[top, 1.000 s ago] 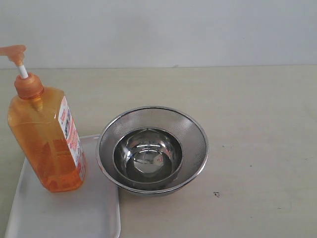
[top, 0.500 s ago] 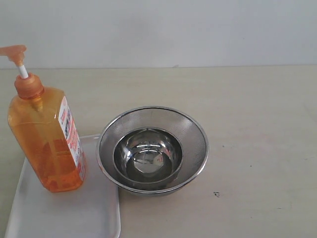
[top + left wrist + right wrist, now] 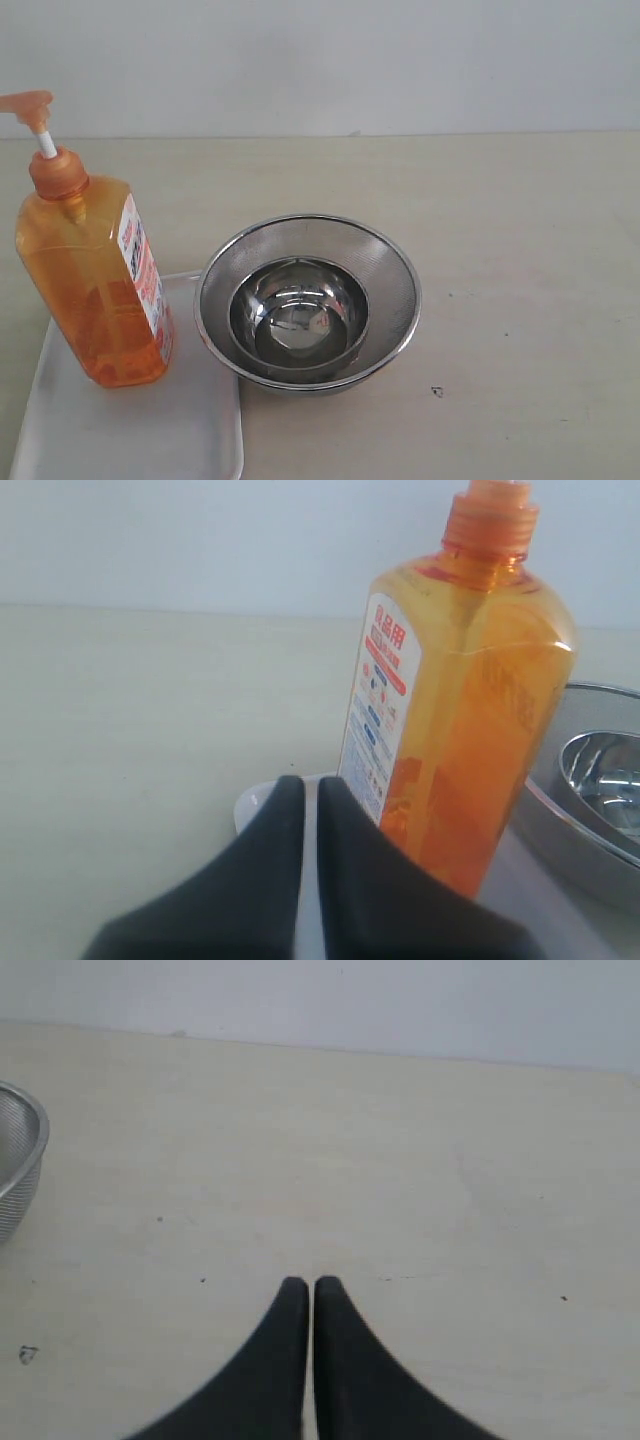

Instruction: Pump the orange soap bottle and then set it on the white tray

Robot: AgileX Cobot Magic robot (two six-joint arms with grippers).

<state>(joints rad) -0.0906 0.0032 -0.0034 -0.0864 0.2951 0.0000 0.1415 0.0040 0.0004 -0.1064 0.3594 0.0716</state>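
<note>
A tall translucent orange plastic soap bottle (image 3: 95,290) stands upright on a flat white rectangular plastic tray (image 3: 130,430), just to the left of a round steel mesh bowl (image 3: 392,268) as the exterior view shows it. A narrow gap separates the bottle's base from the mesh bowl's rim. The orange pump head (image 3: 28,103) sits raised on its white stem, with the spout pointing away from the mesh bowl. The white-and-red printed label (image 3: 142,275) faces toward the bowl. The bottle stands at the tray's far end, and the tray's nearer part is bare. The mesh bowl's rim overlaps the tray's edge on that side, though whether the two touch cannot be told.

A smaller polished steel bowl (image 3: 298,315) is nested inside the mesh bowl. Both rest on the pale beige tabletop (image 3: 520,230), and a small dark speck (image 3: 437,392) lies on the table just in front of the mesh bowl, toward the camera.

Neither arm shows in the exterior view. The left gripper (image 3: 310,785) is clenched — its black fingers (image 3: 270,850) are pressed almost together with nothing between them. It is held back short of the bottle, toward the exterior camera, with its tips overlapping the tray only in its own camera view. The right gripper (image 3: 305,1285) is likewise clamped on nothing — it is above bare tabletop, well apart from the mesh bowl, and only a sliver of that bowl's rim shows at the edge of its camera view.
</note>
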